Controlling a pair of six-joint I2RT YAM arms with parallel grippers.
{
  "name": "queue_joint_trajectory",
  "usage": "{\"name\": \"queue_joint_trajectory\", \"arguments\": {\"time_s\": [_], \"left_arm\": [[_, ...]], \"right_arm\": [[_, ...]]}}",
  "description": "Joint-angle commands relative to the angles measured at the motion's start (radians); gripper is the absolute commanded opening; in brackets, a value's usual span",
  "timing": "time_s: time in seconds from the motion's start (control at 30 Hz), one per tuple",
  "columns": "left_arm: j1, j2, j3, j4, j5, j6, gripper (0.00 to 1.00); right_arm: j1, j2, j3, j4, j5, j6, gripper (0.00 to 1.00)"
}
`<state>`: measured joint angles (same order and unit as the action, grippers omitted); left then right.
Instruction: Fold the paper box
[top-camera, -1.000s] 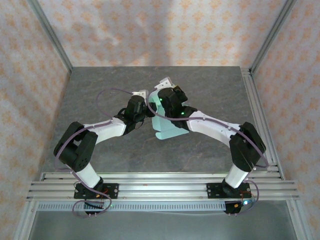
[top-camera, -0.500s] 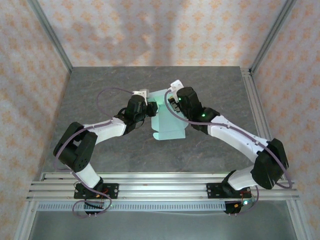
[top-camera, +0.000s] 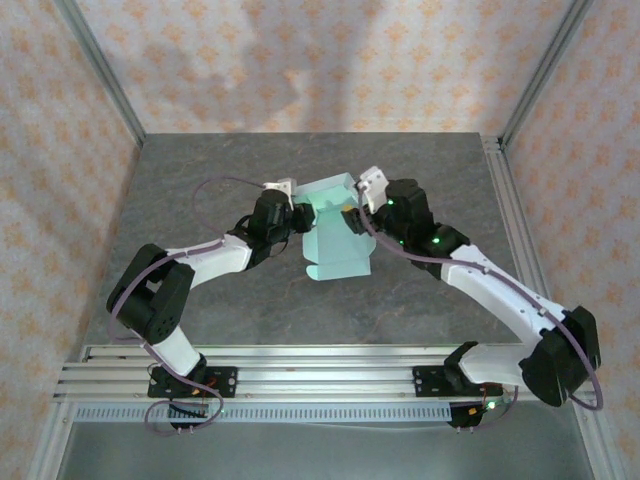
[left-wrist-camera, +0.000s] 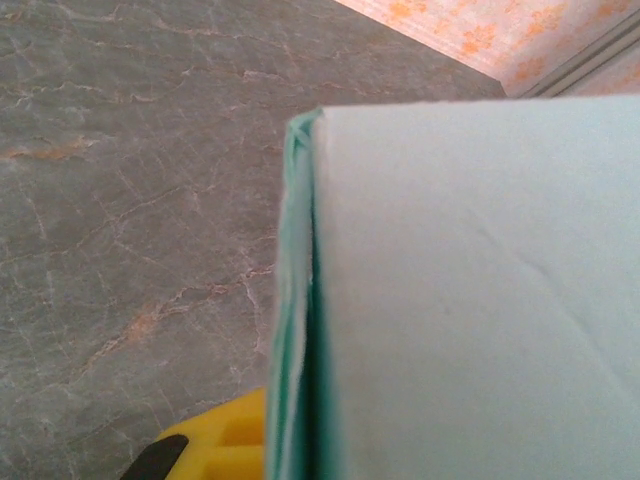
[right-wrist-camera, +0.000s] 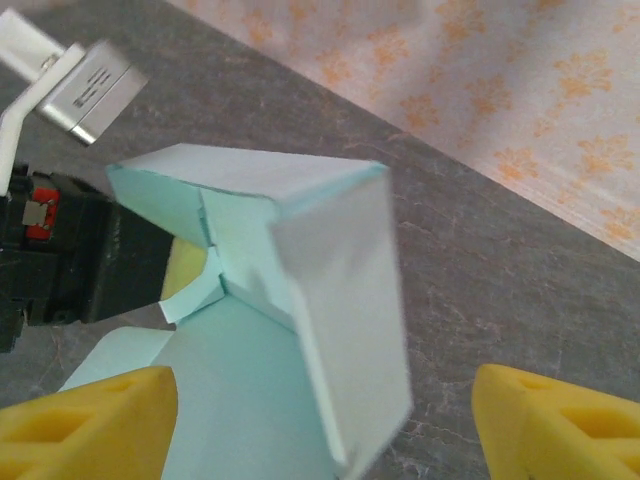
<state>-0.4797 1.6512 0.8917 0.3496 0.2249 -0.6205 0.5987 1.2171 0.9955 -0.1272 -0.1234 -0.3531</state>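
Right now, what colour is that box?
The box is plain pale mint; the right wrist view shows it best.

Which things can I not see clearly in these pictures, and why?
Top view: how the left gripper holds the paper box is too small.
Left wrist view: the paper box, near the lens, hides one finger.
Right wrist view: the bottom edge cuts off the right gripper and the paper box.

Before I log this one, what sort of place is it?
Probably a lab robot cell: a grey stone-look table, aluminium rails along its near edge, and patterned backdrop walls closing it in.
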Motion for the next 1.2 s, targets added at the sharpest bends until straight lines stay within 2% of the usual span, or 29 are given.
{"name": "queue_joint_trajectory", "arguments": {"time_s": [0.0, 0.27, 0.37, 0.43, 0.57, 0.8, 0.93, 1.07, 1.17], "left_arm": [[0.03, -0.021, 0.033, -0.11, -0.042, -0.194, 0.0], [0.05, -0.076, 0.057, -0.478, -0.129, -0.69, 0.0], [0.049, -0.096, 0.099, -0.719, -0.192, -0.86, 0.0], [0.054, -0.101, 0.13, -0.832, -0.202, -0.914, 0.0], [0.073, -0.093, 0.174, -0.963, -0.125, -0.974, 0.0], [0.082, -0.077, 0.151, -0.944, 0.056, -1.092, 0.01], [0.075, -0.095, 0.079, -0.836, 0.102, -1.207, 0.02], [0.076, -0.064, 0.065, -0.823, 0.138, -1.23, 0.03], [0.077, -0.025, 0.053, -0.759, 0.188, -1.242, 0.18]], "right_arm": [[-0.021, -0.028, -0.034, 0.045, -0.057, 0.104, 0.77], [-0.028, -0.064, -0.077, 0.125, 0.02, 0.273, 0.75], [-0.028, -0.071, -0.077, 0.14, -0.004, 0.317, 0.75], [-0.028, -0.077, -0.075, 0.144, -0.007, 0.321, 0.75], [-0.028, -0.078, -0.075, 0.143, -0.01, 0.312, 0.75], [-0.029, -0.07, -0.104, 0.178, -0.01, 0.299, 0.75], [-0.028, -0.068, -0.126, 0.195, 0.004, 0.284, 0.75], [-0.028, -0.067, -0.139, 0.207, 0.021, 0.267, 0.75], [-0.028, -0.063, -0.139, 0.207, 0.022, 0.26, 0.75]]}}
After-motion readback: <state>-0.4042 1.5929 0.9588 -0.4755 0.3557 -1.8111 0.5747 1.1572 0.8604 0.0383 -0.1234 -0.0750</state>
